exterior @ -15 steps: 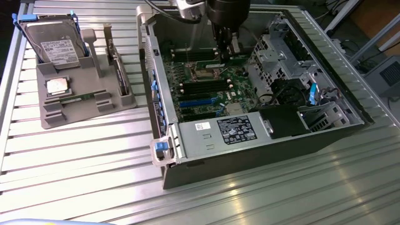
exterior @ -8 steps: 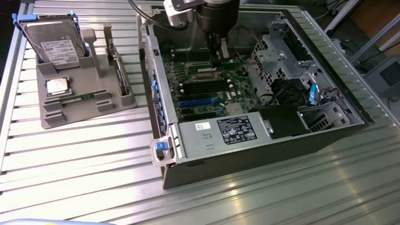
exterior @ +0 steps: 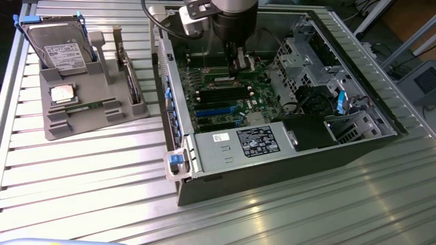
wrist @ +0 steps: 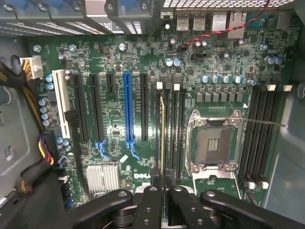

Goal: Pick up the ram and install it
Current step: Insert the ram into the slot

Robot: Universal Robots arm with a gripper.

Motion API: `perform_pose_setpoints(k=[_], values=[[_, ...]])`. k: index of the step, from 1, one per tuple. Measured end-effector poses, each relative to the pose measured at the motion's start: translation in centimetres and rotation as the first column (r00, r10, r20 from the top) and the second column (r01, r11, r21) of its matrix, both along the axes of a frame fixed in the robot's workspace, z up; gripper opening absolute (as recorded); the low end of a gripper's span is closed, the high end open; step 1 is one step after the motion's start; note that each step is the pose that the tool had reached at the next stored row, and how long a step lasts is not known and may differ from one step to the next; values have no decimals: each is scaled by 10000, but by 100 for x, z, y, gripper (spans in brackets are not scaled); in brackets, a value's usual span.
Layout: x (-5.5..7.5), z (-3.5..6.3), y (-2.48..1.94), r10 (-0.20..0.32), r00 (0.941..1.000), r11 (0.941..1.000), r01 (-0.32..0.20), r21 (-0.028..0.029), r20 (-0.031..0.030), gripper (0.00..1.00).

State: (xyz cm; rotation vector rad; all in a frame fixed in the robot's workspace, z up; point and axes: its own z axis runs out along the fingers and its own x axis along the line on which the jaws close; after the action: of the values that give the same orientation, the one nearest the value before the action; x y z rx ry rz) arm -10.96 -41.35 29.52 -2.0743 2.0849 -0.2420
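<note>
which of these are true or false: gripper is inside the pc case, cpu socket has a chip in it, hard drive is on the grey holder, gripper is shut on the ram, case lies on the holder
1. The gripper is inside the open computer case. True.
2. The CPU socket holds a chip. False: it is open and empty; the silver CPU chip sits on the grey holder.
3. The hard drive stands on the grey holder. True.
4. The gripper is shut on the ram, over the motherboard's slots. True.
5. The case lies on the holder. False: it lies beside it, on the table.
</note>
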Motion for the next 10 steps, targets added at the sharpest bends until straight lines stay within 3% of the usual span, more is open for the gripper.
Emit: perform_pose_setpoints(k=[7, 10], values=[[69, -77, 29, 233, 9997, 9997, -233, 0, 1, 12], [69, -157, 35, 234, 9997, 9997, -234, 2, 1, 12]])
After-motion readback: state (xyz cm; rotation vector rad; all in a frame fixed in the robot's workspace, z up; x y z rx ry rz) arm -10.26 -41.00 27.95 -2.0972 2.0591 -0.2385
